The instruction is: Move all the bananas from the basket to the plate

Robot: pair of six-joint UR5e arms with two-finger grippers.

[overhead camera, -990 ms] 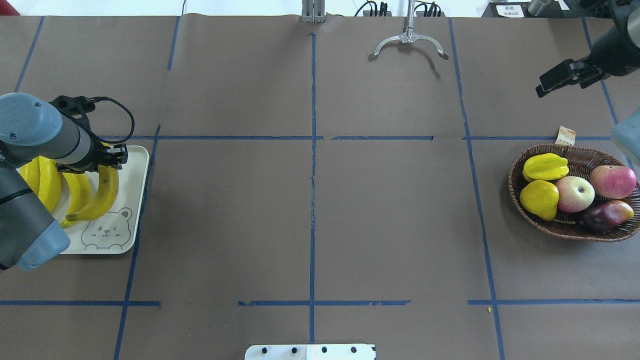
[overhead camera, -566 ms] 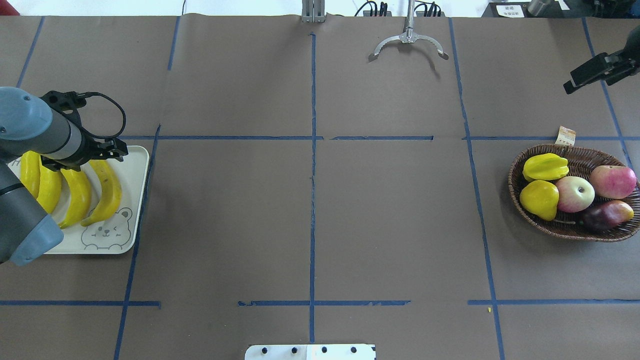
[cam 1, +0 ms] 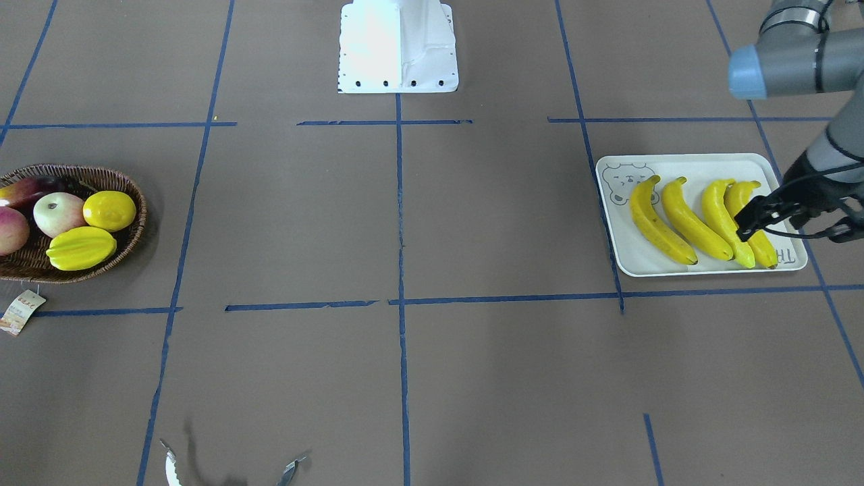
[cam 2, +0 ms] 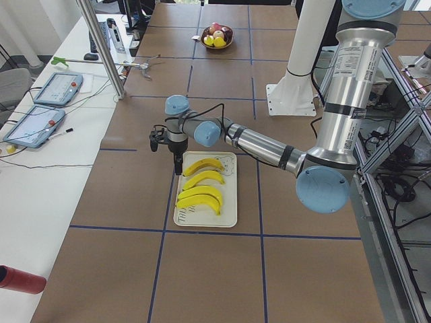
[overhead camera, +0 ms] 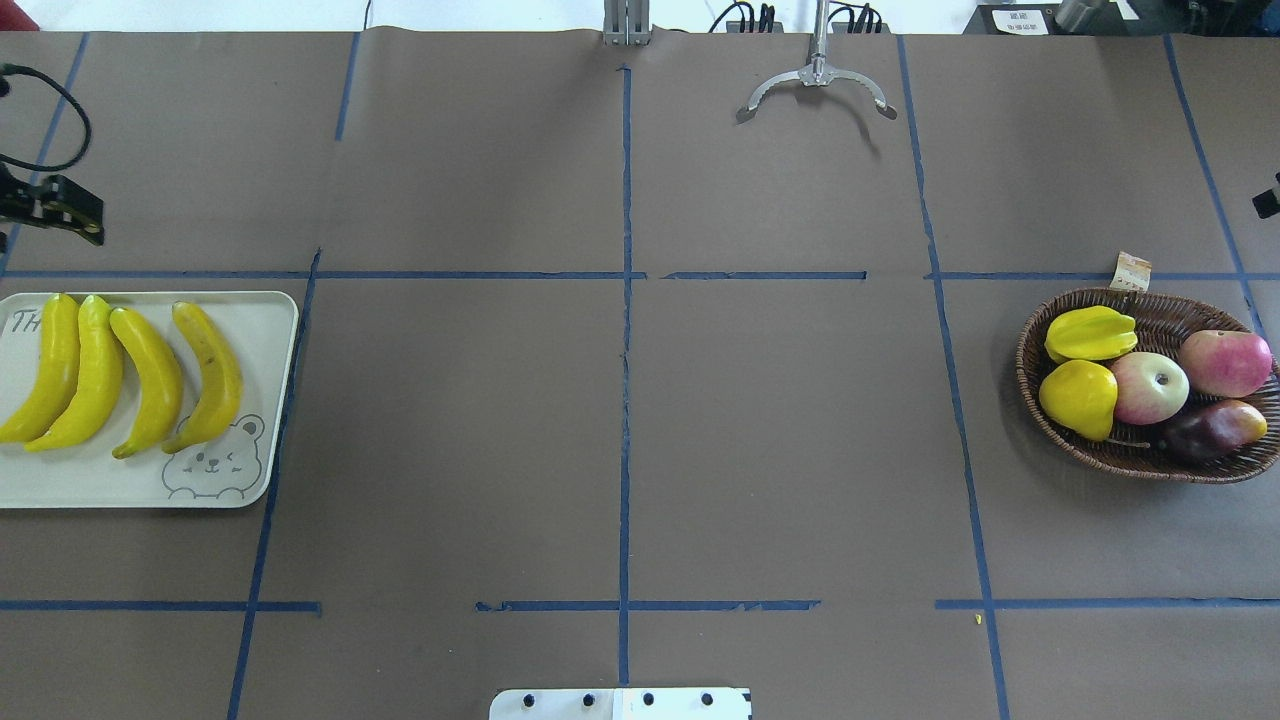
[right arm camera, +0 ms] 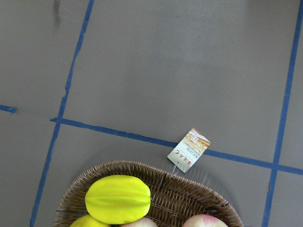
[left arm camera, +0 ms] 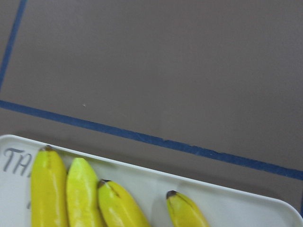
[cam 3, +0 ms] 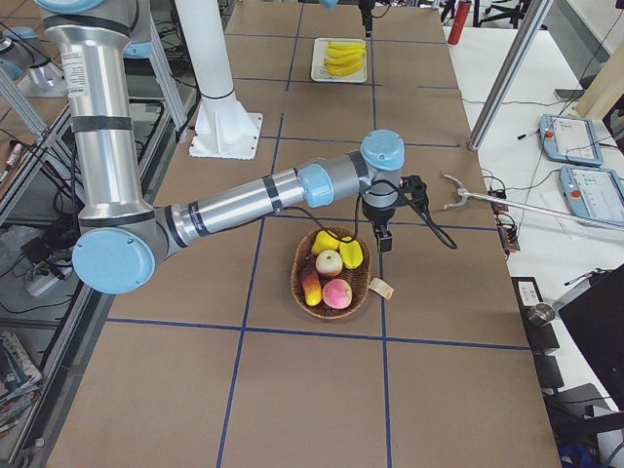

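Note:
Four yellow bananas (overhead camera: 150,380) lie side by side on the off-white bear plate (overhead camera: 270,320) at the table's left; they also show in the front view (cam 1: 682,219) and the left wrist view (left arm camera: 118,208). My left gripper (overhead camera: 85,220) is open and empty, raised beyond the plate's far edge; it also shows in the front view (cam 1: 749,226). The wicker basket (overhead camera: 1130,460) at the right holds no banana. My right gripper (overhead camera: 1268,203) only peeks in at the right edge beyond the basket; it is open.
The basket holds a starfruit (overhead camera: 1090,333), a lemon (overhead camera: 1078,398), two apples (overhead camera: 1150,388) and a dark mango (overhead camera: 1212,428). A paper tag (overhead camera: 1131,270) hangs off its far rim. A metal claw tool (overhead camera: 818,85) lies at the far edge.
My left gripper let go of the fourth banana, which now lies on the plate, and pulled away to the far left. My right arm drew back to the right edge.

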